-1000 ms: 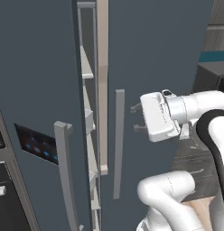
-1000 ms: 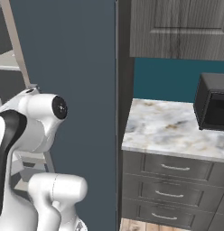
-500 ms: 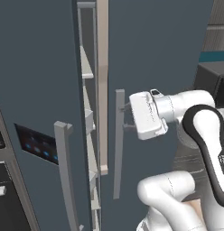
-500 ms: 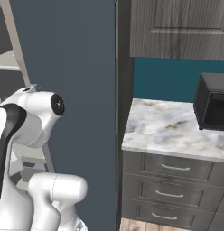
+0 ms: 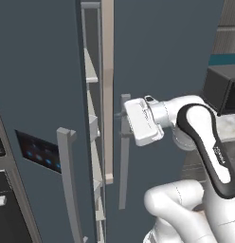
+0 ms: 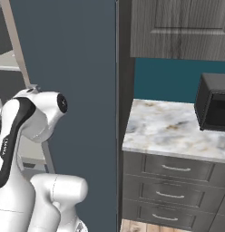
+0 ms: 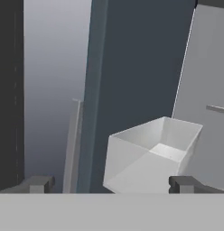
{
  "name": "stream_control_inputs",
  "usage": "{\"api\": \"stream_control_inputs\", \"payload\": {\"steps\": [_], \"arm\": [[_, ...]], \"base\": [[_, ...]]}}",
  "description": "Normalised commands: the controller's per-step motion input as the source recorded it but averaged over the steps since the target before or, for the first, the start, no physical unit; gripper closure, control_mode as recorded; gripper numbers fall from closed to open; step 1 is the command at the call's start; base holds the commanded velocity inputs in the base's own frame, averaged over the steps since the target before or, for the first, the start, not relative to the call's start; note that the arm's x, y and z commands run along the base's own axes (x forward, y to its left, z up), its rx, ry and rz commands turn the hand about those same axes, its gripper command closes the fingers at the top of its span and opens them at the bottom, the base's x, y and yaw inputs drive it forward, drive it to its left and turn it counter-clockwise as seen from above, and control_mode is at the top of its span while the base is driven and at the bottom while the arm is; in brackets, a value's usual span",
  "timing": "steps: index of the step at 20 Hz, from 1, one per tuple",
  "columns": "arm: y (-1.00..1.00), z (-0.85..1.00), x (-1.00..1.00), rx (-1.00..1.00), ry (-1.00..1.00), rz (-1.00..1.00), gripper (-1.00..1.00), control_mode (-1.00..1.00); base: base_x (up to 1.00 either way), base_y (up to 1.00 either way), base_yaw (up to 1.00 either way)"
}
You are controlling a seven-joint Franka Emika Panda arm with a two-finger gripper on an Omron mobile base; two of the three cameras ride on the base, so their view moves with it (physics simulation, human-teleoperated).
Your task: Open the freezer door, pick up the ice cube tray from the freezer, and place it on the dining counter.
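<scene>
gripper [image 5: 122, 124] now nearer (leftward) freezer door [image 5: 41, 109]

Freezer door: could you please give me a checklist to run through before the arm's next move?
1. Freezer door unlatched: ok, a gap shows the shelves behind it.
2. Gap wide enough to reach in: not ok, it is only a narrow slit.
3. Gripper open and empty: ok, the fingertips stand apart with nothing between them.
4. Gripper on the freezer door's handle: not ok, it sits by the plain door's handle.
5. Ice cube tray located: cannot tell; the hand view shows a white bin.
</scene>
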Motion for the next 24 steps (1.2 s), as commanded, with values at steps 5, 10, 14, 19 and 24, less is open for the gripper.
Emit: {"api": "stream_control_inputs", "payload": {"steps": [5,10,14,19,24], "arm": [[0.37,-0.10,0.09,0.00,0.00,0.02,-1.00,-1.00],[0.31,-0.07,0.05,0.00,0.00,0.03,-1.00,-1.00],[0.26,-0.09,0.02,0.00,0.00,0.05,-1.00,-1.00],[0.29,-0.06,0.00,0.00,0.00,0.06,-1.00,-1.00],[0.30,0.00,-0.02,0.00,0.00,0.07,-1.00,-1.00]], "base": [[0.00,0.00,0.00],[0.00,0.00,0.00],[0.00,0.00,0.00],[0.00,0.00,0.00],[0.00,0.00,0.00]]}}
